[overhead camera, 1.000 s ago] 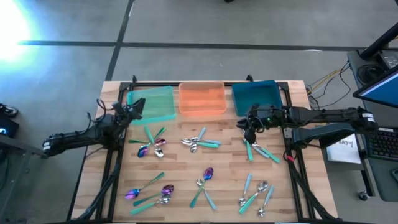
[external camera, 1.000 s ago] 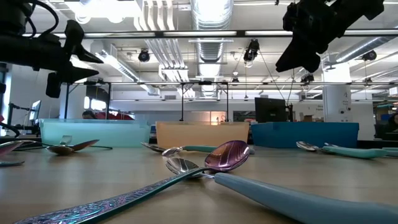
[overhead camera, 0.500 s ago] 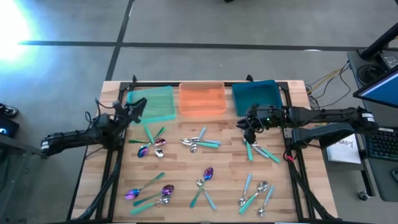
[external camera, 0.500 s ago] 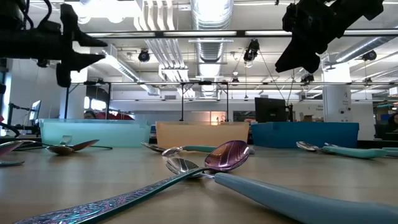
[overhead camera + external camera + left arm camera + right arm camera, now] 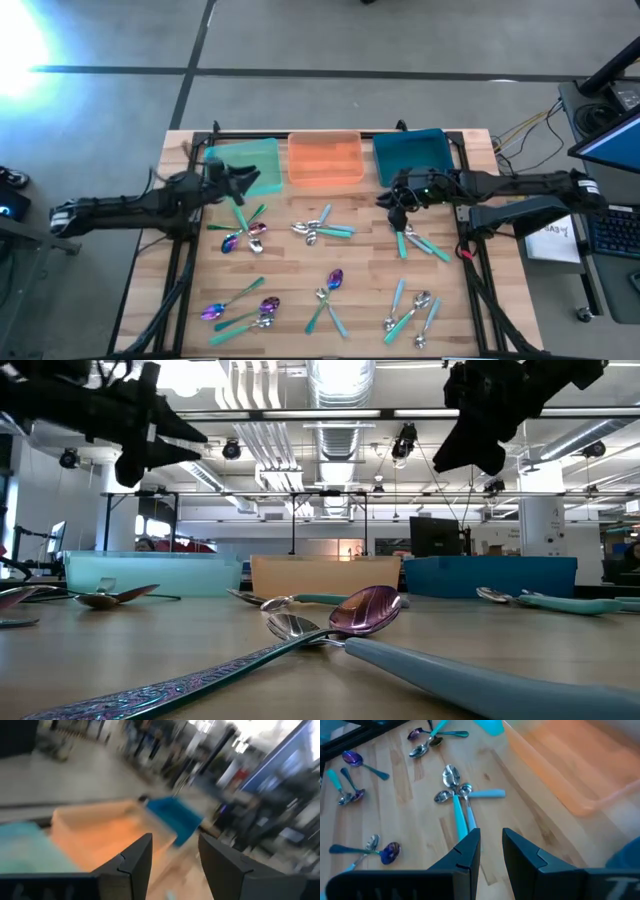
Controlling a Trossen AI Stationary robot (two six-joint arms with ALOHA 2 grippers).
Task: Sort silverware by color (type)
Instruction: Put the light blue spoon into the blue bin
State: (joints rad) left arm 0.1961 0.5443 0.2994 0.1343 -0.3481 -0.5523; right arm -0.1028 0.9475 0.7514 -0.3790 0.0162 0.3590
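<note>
While three trays [image 5: 325, 160] are sitting ahead, the left claw [image 5: 244, 180], fingers apart, and right claw [image 5: 393, 203], narrowly parted, are hovering empty above roughly twenty spoons [image 5: 322, 230] scattered across the surface [image 5: 290, 270].

Silverware [image 5: 320, 231]: small spoons, purple-headed, silver-headed with teal handles, silver-headed with light blue handles; lying flat in scattered clusters on table.

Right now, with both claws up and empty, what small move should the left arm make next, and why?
Probably lower the left claw onto the spoon cluster just in front of the green tray. Its fingers are open with nothing between them, and no spoon shows in any tray.
</note>
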